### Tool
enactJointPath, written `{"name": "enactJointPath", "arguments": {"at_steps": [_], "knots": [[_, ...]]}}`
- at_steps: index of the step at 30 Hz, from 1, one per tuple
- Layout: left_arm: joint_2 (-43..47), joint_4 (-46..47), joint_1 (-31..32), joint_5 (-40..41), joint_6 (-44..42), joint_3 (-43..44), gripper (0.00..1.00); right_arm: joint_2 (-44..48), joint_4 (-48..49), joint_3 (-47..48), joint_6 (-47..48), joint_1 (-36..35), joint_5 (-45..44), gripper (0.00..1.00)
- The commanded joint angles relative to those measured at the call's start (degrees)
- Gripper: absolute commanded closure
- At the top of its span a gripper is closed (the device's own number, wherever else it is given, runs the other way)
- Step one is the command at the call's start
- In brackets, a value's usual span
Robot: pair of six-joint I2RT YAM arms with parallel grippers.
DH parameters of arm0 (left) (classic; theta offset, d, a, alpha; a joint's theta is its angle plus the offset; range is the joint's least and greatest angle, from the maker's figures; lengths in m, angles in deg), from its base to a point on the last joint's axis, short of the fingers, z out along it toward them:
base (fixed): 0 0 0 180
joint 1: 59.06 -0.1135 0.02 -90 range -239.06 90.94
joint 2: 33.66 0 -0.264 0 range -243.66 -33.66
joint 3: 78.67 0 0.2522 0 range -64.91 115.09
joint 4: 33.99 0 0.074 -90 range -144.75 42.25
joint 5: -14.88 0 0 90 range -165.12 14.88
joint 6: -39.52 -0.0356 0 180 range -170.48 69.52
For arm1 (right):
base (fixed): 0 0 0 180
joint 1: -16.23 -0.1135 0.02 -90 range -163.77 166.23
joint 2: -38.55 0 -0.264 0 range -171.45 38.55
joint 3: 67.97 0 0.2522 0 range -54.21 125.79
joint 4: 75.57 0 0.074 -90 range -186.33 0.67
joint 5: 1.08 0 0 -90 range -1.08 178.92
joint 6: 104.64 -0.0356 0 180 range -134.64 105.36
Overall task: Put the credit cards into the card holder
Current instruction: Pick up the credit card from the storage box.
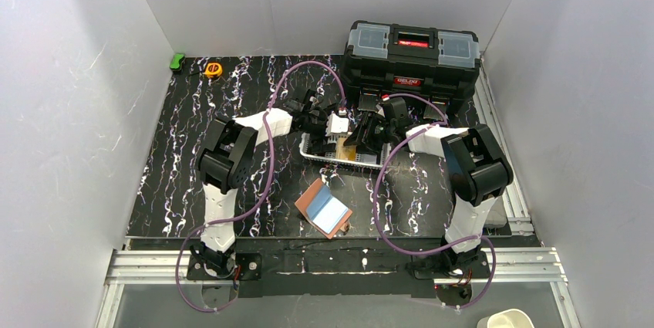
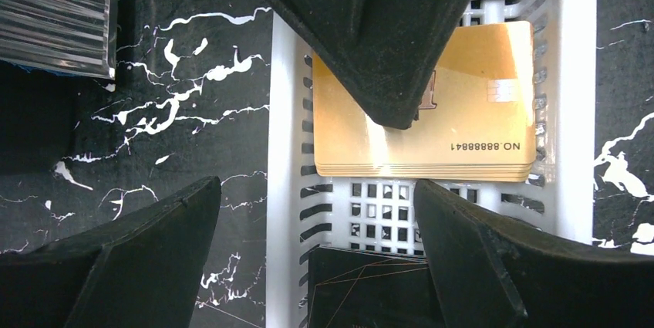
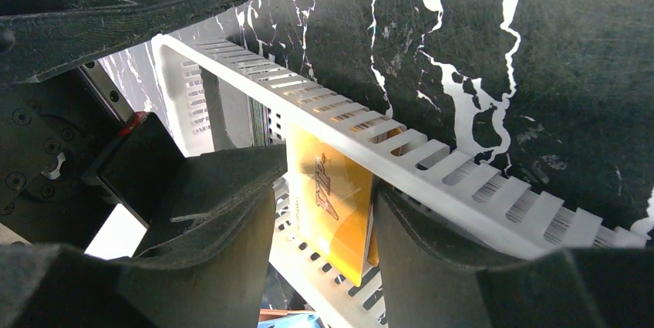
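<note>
A stack of gold credit cards (image 2: 463, 112) stands tilted in the white slotted basket (image 2: 281, 150), and a black card (image 2: 362, 289) lies nearer in the same basket. My right gripper (image 3: 328, 189) is open around the gold stack (image 3: 332, 197). Its right finger (image 3: 432, 266) is against the back of the stack, and a narrow gap shows at the left finger (image 3: 208, 266). My left gripper (image 2: 316, 189) is wide open astride the basket's wall and holds nothing. The card holder (image 1: 311, 198) lies open near the front with its light blue inner sleeves showing.
A black toolbox (image 1: 411, 54) stands right behind the basket (image 1: 324, 157). An orange tape measure (image 1: 213, 69) and a small green object (image 1: 178, 61) lie at the back left. White walls enclose the black marbled table on three sides.
</note>
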Motion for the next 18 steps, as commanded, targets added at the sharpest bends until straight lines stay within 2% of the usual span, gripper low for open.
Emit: {"name": "enactJointPath", "arguments": {"at_steps": [1, 18], "knots": [[2.58, 0.69, 0.46, -1.29, -0.68, -0.44, 0.05, -0.37, 1.28, -0.87, 0.04, 0.02, 0.58, 0.44], [3.89, -2.94, -0.67, -1.48, -0.79, 2.04, 0.05, -0.61, 1.59, -1.05, 0.14, 0.09, 1.05, 0.44]]}}
